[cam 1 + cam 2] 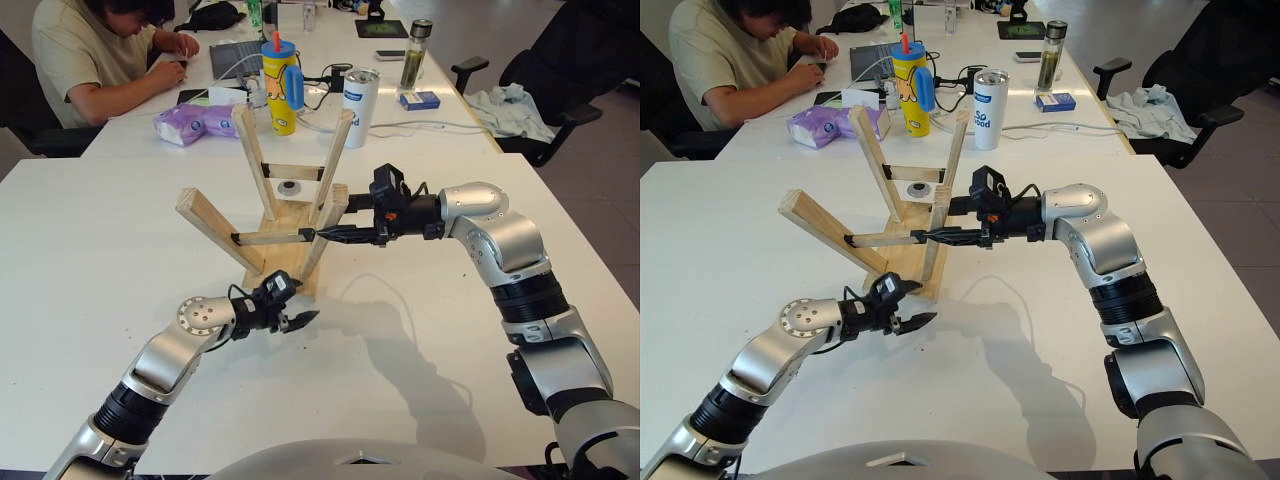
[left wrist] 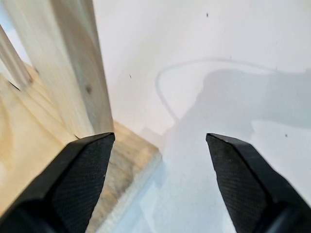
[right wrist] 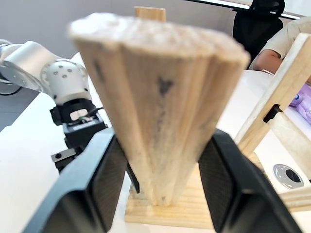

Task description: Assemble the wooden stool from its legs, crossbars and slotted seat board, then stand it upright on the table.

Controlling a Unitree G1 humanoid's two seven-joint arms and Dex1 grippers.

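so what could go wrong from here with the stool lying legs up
1. The right pincer clamps just one leg; flipping by that alone could wrench it from the seat board.
2. The left pincer is open beside the board's corner, holding nothing, so the board may slide on the table.
3. The left-hand leg leans far outward; its crossbar might pop loose.

Yellow bottle (image 1: 283, 88), white tumbler (image 1: 360, 105), purple tissue pack (image 1: 195, 123) side by side.
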